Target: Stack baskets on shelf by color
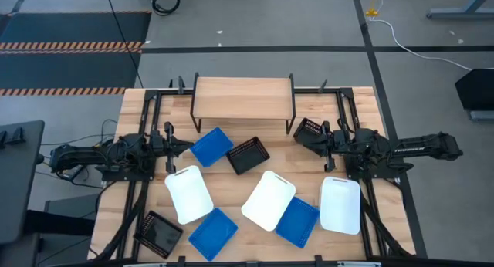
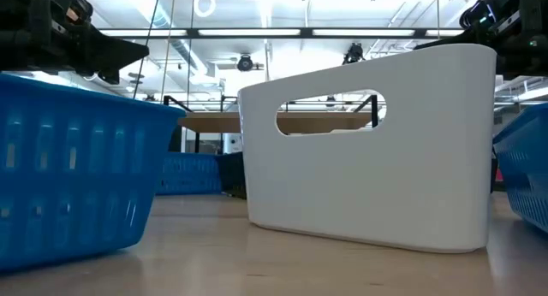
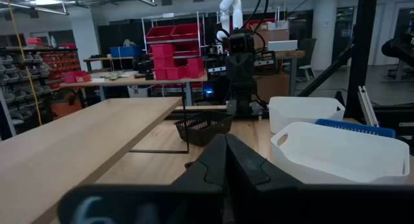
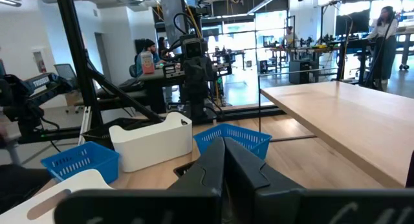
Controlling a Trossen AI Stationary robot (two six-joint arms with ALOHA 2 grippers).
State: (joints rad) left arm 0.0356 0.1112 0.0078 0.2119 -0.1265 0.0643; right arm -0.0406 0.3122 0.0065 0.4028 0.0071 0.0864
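Nine baskets (image 1: 268, 200) crowd the table before the bare shelf (image 1: 243, 97).

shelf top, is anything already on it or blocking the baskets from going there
Nothing visible does. The shelf top is bare in the high view, and the nearest baskets, a blue basket and a black basket, sit on the table in front of it, apart from it.

This is a robotics workshop or lab in an industrial hall. Behind the counter (image 1: 154, 228) stand red storage bins (image 3: 173, 52) on racks, a white robot arm (image 3: 230, 7), and work desks (image 4: 304, 56) with equipment. The grey floor carries striped hazard tape (image 1: 73, 45), and pipes run under the high ceiling (image 2: 282, 9).
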